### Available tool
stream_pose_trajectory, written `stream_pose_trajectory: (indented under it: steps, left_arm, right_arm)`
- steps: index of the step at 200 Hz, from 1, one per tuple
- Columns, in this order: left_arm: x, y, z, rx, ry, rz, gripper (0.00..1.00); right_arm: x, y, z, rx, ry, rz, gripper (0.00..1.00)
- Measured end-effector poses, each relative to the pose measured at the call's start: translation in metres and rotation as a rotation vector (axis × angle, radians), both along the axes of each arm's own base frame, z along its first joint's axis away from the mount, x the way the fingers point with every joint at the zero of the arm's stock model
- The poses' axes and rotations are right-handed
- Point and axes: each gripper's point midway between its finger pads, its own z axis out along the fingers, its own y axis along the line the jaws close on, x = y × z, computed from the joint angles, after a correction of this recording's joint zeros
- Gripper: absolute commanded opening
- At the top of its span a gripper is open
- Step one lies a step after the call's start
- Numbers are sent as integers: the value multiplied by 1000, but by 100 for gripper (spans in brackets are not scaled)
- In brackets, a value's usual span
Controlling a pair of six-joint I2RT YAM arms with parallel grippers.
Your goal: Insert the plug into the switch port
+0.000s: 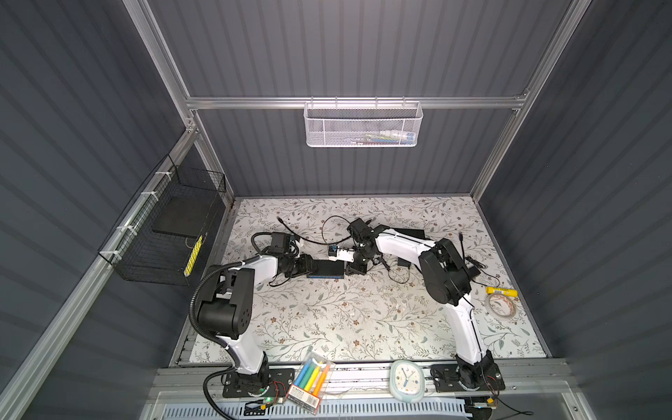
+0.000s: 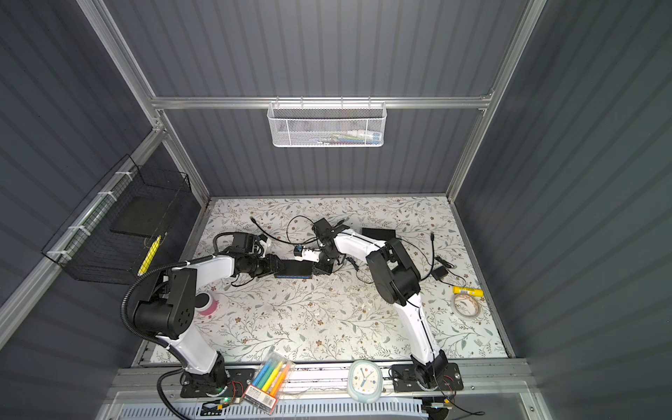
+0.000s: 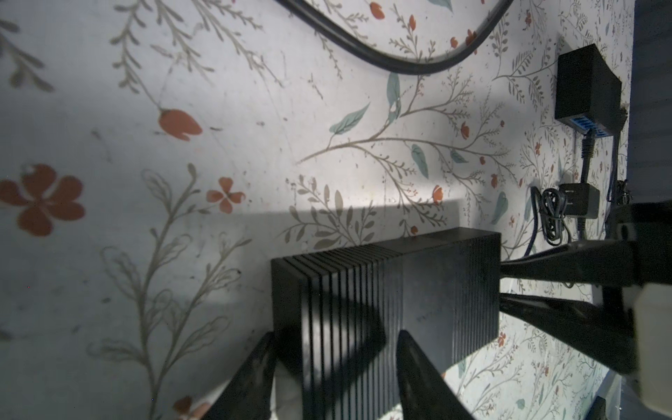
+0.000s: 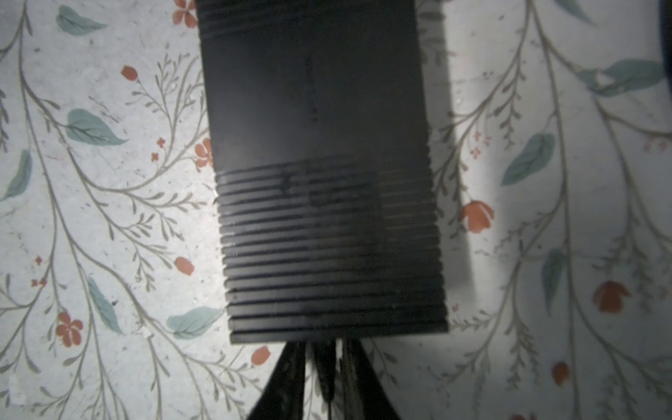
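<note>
Plug [image 4: 323, 367], small, dark and slim, sits against the end face of the black ribbed switch box [image 1: 325, 268], which lies flat mid-way across the floral-patterned tabletop [image 1: 363, 320]. Whether it is seated in a port I cannot tell. My right claw [image 4: 323, 349] flanks it, fingers narrowly parted, a sliver of light either side. My left claw [image 3: 336, 334] is part open around the box's opposite end, not yet clamped on it.
</note>
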Motion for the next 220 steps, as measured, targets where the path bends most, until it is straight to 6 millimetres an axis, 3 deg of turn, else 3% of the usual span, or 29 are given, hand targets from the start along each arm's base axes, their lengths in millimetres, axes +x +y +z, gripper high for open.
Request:
stream_pose_trajectory:
  steps: [44,94,171,220]
  left_arm:
    - [2,-1,-2,-5,-5,-2,53]
    - [2,-1,-2,-7,-5,-4,53]
    - [7,-3,-2,-13,-29,-3,53]
    - [11,-5,-3,-24,-63,-1,52]
  right_arm:
    - [3,-12,-1,-9,7,-28,20]
    - [1,-12,0,-13,14,-34,16]
    - [1,-9,2,-31,27,-40,1]
    - [5,-10,2,-55,27,-63,0]
